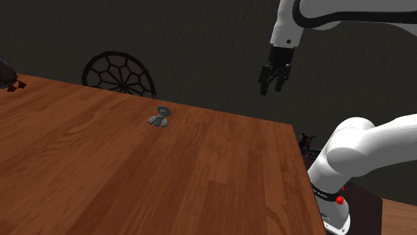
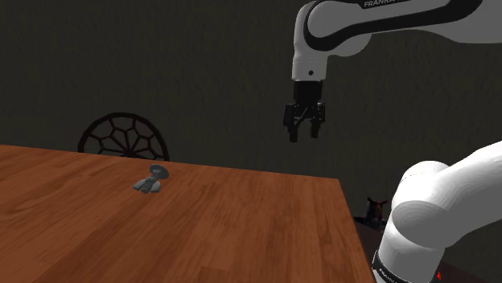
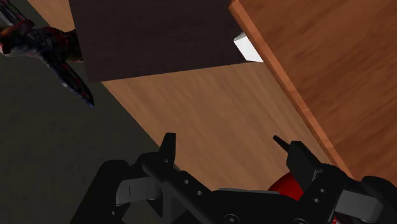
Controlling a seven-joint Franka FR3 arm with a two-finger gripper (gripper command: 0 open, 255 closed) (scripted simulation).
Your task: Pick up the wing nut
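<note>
Barely started tbh: gripper point(image 1: 273, 87) hangs up high, fingers apart and empty, wing nut point(image 1: 159, 118) sitting untouched on the table point(image 1: 133, 190) well away.

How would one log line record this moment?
gripper open, raised | wing nut on table, not held | next: approach

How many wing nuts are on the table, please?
1. The grey wing nut lies near the far edge of the wooden table, in front of the round chair back, to the shoulder view's left of the gripper. More could lie beyond the frame.
</note>
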